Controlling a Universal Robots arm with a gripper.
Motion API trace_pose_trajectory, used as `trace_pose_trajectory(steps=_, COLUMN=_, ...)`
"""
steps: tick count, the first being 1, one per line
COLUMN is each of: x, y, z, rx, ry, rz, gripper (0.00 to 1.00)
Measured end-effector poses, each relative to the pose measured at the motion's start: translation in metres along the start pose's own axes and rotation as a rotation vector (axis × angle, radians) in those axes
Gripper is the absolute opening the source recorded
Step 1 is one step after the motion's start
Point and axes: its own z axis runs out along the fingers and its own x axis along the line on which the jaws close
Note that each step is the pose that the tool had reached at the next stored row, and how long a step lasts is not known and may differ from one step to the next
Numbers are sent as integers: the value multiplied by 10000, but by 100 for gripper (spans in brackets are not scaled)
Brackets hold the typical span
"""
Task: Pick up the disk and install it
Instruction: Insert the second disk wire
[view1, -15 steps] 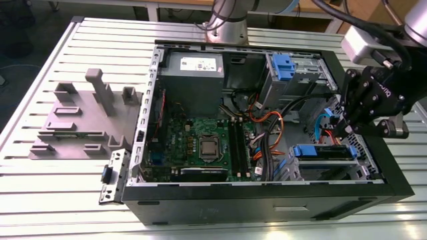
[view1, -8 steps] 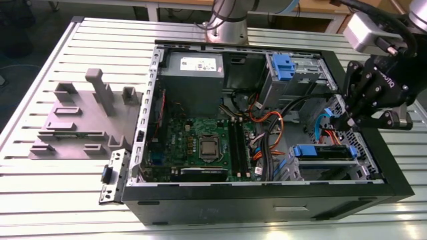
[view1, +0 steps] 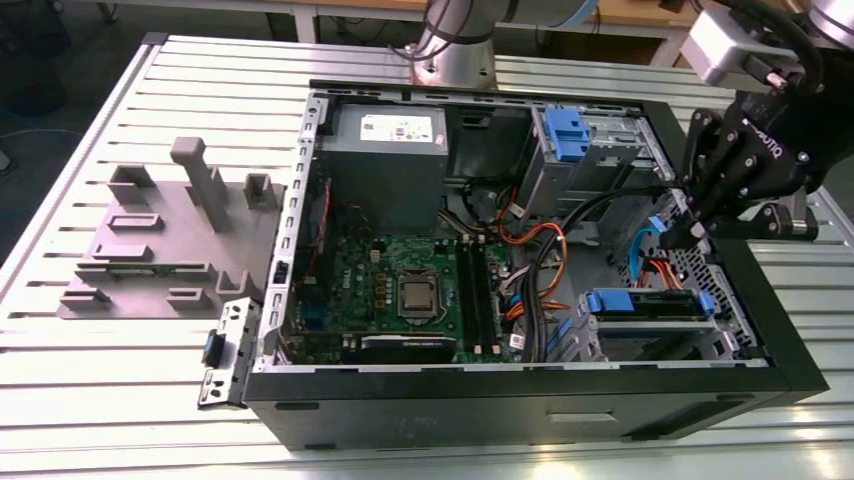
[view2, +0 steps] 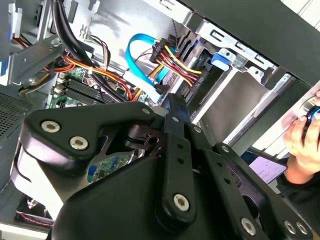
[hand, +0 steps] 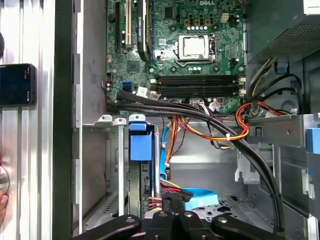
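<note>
The open computer case (view1: 534, 400) lies on its side on the slatted surface (view1: 80, 400), toward the exterior view's right. A stepped fixture block (view1: 167, 235) rests on the surface just beside it, at the exterior view's left. Inside the case, the motherboard (view1: 400, 290) lies flat, the power supply box (view1: 387, 140) behind it. The drive cage (view1: 654, 320) sits in the near corner at the exterior view's right, and the gripper (view1: 687, 235) hangs above it.

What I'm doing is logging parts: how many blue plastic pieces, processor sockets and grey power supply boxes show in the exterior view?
Blue plastic pieces: at least 3
Processor socket: 1
Grey power supply box: 1
Total: at least 5
</note>
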Motion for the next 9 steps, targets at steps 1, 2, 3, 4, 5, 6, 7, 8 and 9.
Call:
trace_pose_trajectory(steps=1, x=-5, y=3, z=-2, rx=1, ry=0, rz=-17, gripper=11)
trace_pose_trajectory(steps=2, x=-10, y=7, z=-3, rx=2, ry=1, rz=-34, gripper=11)
trace_pose_trajectory(steps=3, x=-15, y=10, z=-3, rx=2, ry=2, rz=-46, gripper=11)
trace_pose_trajectory(steps=4, x=-21, y=13, z=-4, rx=2, ry=2, rz=-56, gripper=11)
trace_pose_trajectory(steps=5, x=-31, y=14, z=-5, rx=3, ry=5, rz=-63, gripper=11)
trace_pose_trajectory(steps=6, x=-48, y=14, z=-6, rx=3, ry=4, rz=-72, gripper=11)
trace_pose_trajectory(steps=7, x=-64, y=16, z=-7, rx=3, ry=5, rz=-78, gripper=11)
trace_pose_trajectory(steps=8, x=-78, y=17, z=-9, rx=3, ry=6, rz=-83, gripper=11)
trace_pose_trajectory(steps=9, x=-93, y=18, z=-13, rx=4, ry=10, rz=-89, gripper=11)
